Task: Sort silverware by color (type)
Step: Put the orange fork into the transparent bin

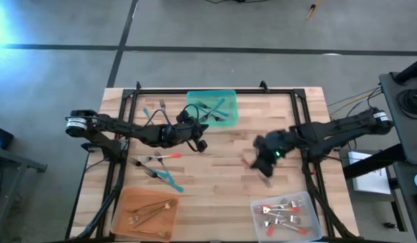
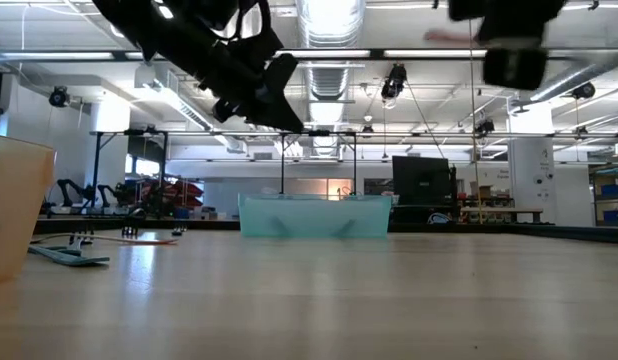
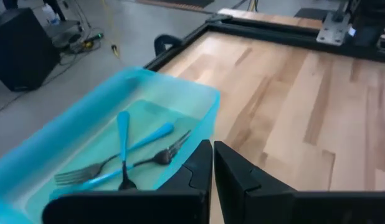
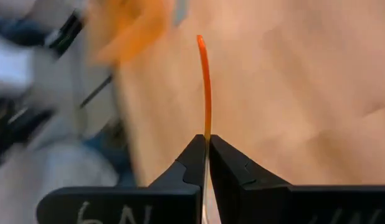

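My right gripper (image 1: 262,163) hovers over the table's right middle, shut on a red-coral-handled utensil (image 4: 207,81) that sticks out past the fingertips. My left gripper (image 3: 212,163) is shut and holds nothing; it sits high beside the teal tray (image 1: 212,108), just on its near side. Teal-handled forks (image 3: 121,155) lie flat in that tray. Red-handled forks (image 1: 284,214) lie in the clear tray, gold ones (image 1: 148,212) in the orange tray. Loose teal and red pieces (image 1: 158,162) lie flat on the table's left part. My right gripper pinches the red-coral handle (image 4: 207,134) between its two fingers, the handle showing edge-on as a thin strip running forward from the fingertips. The utensil is lifted clear of the table (image 2: 451,36). Its other end sticks out on the other side of the fingers.
The orange tray (image 1: 121,219) stands at the near left corner and the clear tray (image 1: 310,202) at the near right. More teal pieces (image 1: 154,108) lie left of the teal tray. A black frame (image 1: 195,90) borders the table. Bare wood lies across the middle (image 1: 222,175).
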Robot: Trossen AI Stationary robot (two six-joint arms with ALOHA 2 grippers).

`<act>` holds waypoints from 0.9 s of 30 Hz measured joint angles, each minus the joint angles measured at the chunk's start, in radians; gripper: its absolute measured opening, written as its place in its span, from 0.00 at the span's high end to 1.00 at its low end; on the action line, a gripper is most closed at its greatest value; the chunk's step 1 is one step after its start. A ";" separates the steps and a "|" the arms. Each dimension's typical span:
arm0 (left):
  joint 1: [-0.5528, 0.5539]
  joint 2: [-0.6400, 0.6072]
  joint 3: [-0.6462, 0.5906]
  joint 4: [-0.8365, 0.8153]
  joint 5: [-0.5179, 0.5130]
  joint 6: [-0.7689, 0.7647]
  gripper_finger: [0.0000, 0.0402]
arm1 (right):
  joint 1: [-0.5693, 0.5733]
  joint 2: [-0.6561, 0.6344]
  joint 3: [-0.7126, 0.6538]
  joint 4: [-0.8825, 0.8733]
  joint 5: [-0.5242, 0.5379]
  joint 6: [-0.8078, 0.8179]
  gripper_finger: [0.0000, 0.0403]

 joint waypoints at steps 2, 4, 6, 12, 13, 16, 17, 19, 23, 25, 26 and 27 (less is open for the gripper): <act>0.000 -0.009 0.000 -0.029 0.019 -0.027 1.00 | 0.088 -0.001 0.001 0.006 -0.057 0.040 0.98; -0.004 -0.014 0.000 -0.069 0.020 -0.060 1.00 | 0.181 0.007 0.001 0.013 -0.070 0.075 0.98; -0.008 -0.017 0.000 -0.096 0.020 -0.085 1.00 | 0.275 0.016 0.000 0.021 -0.069 0.086 0.98; -0.024 -0.022 0.000 -0.109 0.020 -0.114 1.00 | 0.549 0.058 0.000 0.020 -0.019 0.064 0.98; -0.025 -0.022 0.000 -0.108 0.020 -0.116 1.00 | 0.581 0.070 0.000 0.020 0.004 0.056 0.98; -0.025 -0.023 0.000 -0.108 0.020 -0.118 1.00 | 0.639 0.124 0.000 0.004 0.038 0.048 0.98; -0.025 -0.024 0.000 -0.108 0.020 -0.120 1.00 | 0.648 0.143 0.000 -0.001 0.037 0.062 0.98; -0.025 -0.025 0.000 -0.108 0.020 -0.121 1.00 | 0.655 0.180 0.000 -0.002 0.030 0.104 0.98; -0.025 -0.029 0.000 -0.109 0.020 -0.130 1.00 | 0.650 0.243 0.000 0.001 0.029 0.247 0.97; -0.025 -0.040 0.000 -0.130 0.020 -0.122 1.00 | 0.647 0.267 0.000 0.001 0.030 0.308 0.95; -0.025 -0.047 0.000 -0.146 0.020 -0.118 1.00 | 0.648 0.275 0.000 0.001 0.030 0.331 0.94; -0.025 -0.056 0.000 -0.169 0.020 -0.114 1.00 | 0.648 0.283 0.000 0.002 0.030 0.349 0.92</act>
